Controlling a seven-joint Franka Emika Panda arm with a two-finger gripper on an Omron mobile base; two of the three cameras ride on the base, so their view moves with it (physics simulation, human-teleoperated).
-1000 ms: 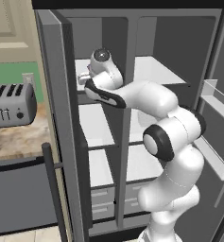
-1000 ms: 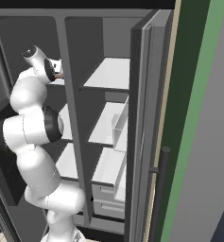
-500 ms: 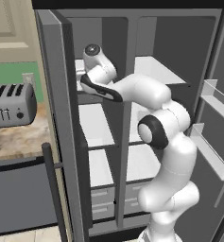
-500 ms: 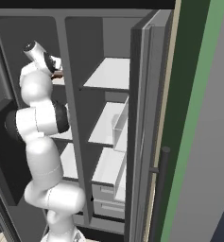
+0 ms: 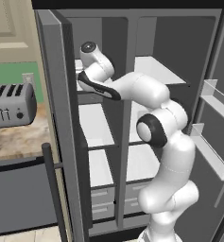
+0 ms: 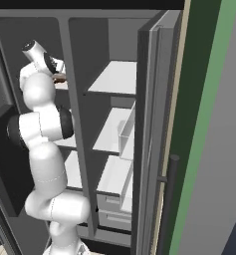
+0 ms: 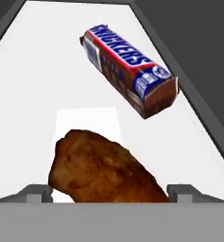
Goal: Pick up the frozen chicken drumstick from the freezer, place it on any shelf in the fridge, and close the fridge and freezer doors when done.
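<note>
Spread wide, the two-finger gripper (image 7: pixel 111 193) straddles the browned, lumpy chicken drumstick (image 7: pixel 106 173), which lies on a narrow white freezer shelf (image 7: pixel 42 75) in the upper left compartment. Just beyond it rests a brown-and-blue Snickers bar (image 7: pixel 128 69). To grasp well, I would advance squarely over the meat's middle, staying clear of the bar, before closing

Chicken drumstick (image 7: pixel 106 170) lower end cut off by the hand view's bottom band, gripper (image 7: pixel 111 193) fingertips barely visible, finger contact with the meat indeterminable
</note>
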